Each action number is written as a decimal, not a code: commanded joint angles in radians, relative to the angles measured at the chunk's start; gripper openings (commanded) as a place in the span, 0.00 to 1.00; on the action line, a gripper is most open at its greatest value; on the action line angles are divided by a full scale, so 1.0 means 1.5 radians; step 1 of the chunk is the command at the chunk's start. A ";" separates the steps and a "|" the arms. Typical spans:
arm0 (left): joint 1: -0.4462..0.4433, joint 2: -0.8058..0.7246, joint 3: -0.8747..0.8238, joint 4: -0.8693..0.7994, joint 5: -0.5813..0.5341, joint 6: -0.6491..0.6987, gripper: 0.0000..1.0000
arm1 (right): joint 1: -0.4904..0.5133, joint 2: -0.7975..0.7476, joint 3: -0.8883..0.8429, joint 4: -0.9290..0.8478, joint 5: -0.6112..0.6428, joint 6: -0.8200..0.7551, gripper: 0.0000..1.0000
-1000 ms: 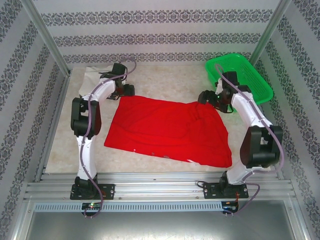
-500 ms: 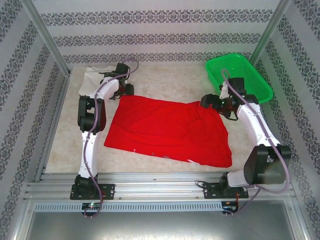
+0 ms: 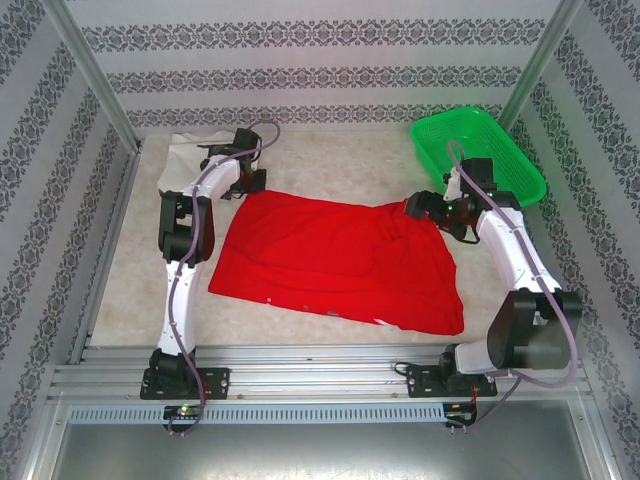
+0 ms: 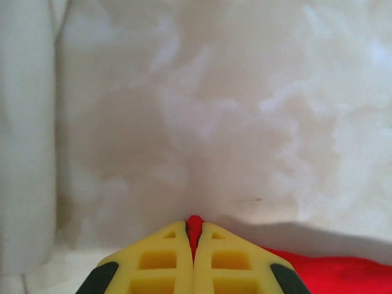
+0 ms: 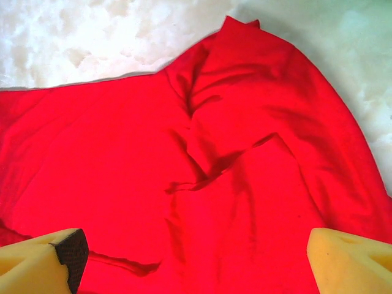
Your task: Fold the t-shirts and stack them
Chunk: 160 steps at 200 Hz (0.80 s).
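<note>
Far left corner: I see a crumpled white cloth shirt (image 3: 184, 151) on the pale marbled table (image 3: 340, 160), just beyond the left arm. The left gripper (image 3: 247, 187) sits at the far left corner of the bright red cloth shirt (image 3: 340, 260). On its wrist camera I read the yellow fingers (image 4: 159, 263) pressed together, a sliver of red fabric pinched between them. The red shirt lies spread out mid-table, rumpled toward its far right corner. The right gripper (image 3: 424, 208) hovers over that corner, jaws wide apart. A green plastic mesh basket (image 3: 480, 150) stands far right.
</note>
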 commanded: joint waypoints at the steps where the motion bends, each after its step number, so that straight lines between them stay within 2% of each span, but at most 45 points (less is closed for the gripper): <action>1: 0.006 -0.059 -0.057 0.015 0.048 -0.001 0.00 | -0.008 0.052 0.031 -0.032 0.029 -0.014 0.93; 35: 0.033 -0.189 -0.156 0.051 0.043 -0.022 0.00 | -0.009 0.155 0.112 -0.069 0.073 -0.011 0.91; 70: 0.041 -0.299 -0.235 0.073 0.052 -0.019 0.00 | -0.009 0.227 0.171 -0.039 0.078 0.005 0.87; 129: 0.040 -0.355 -0.305 0.109 0.094 -0.042 0.00 | 0.005 0.364 0.295 -0.017 0.038 0.004 0.77; 160: 0.034 -0.367 -0.320 0.118 0.106 -0.041 0.00 | 0.030 0.451 0.403 -0.068 0.059 -0.004 0.70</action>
